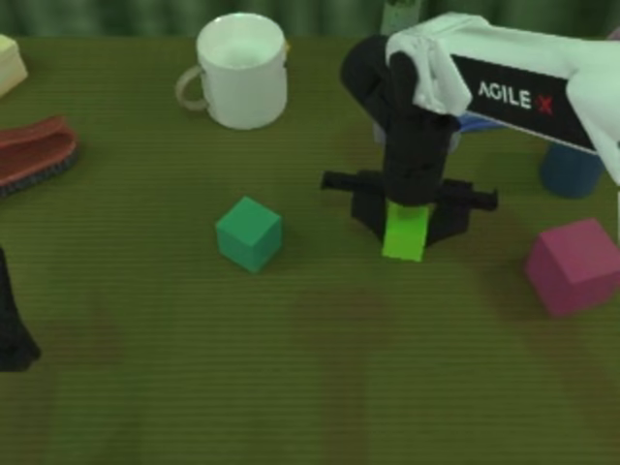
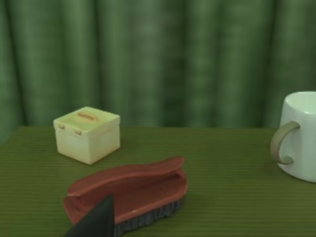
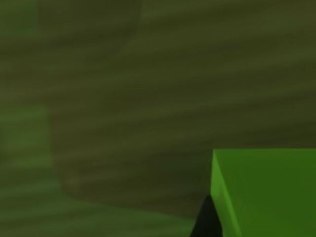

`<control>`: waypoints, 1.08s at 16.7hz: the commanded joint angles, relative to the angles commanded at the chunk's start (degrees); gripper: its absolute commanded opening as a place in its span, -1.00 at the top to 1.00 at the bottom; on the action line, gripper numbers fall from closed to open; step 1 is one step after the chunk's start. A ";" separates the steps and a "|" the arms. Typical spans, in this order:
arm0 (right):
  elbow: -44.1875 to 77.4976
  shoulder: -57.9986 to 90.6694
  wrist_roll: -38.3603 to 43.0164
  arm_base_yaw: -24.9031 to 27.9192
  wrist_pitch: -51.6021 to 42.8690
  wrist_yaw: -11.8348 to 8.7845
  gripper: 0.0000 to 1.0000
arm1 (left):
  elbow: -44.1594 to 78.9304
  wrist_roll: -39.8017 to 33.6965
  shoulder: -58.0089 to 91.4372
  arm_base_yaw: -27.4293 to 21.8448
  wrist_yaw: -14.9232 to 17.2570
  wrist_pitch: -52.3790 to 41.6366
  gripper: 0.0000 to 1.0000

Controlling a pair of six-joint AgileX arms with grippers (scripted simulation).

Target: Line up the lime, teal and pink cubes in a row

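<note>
Nearest the overhead camera is the right arm, reaching in from the top view's right, its right gripper point(image 1: 407, 215) pointing down with fingers closed on the lime point(image 1: 405, 233) cube at mid-table. Of the three, the pink cube point(image 1: 575, 265) is largest, resting near the right edge; the teal point(image 1: 249, 232) cube sits left of centre, well apart from both. All look rigid, light and smooth-faced, so flat opposite sides are the place to pinch, squarely, lest the smallest twist. The left gripper point(image 1: 14, 334) is parked at the left edge; I cannot tell its fingers.
</note>
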 joint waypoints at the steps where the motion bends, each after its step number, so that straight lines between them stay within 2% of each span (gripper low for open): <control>1: 0.00 0.00 0.00 0.00 0.00 0.00 1.00 | 0.00 0.00 0.00 0.00 0.00 0.00 -1.00; 8: 0.00 0.00 0.00 0.00 0.00 0.00 1.00 | 0.00 0.00 0.00 0.00 0.00 0.00 -1.00; 9: 0.08 -1.87 -0.57 -0.26 -0.89 0.90 1.00 | 0.00 0.00 0.00 0.00 0.00 0.00 -1.00; 11: 0.99 -1.93 -0.60 -0.16 -1.86 0.88 1.00 | 0.00 0.00 0.00 0.00 0.00 0.00 -1.00; 18: 11.38 -3.82 -0.63 0.21 -14.33 0.86 1.00 | 0.00 0.00 0.00 0.00 0.00 0.00 -1.00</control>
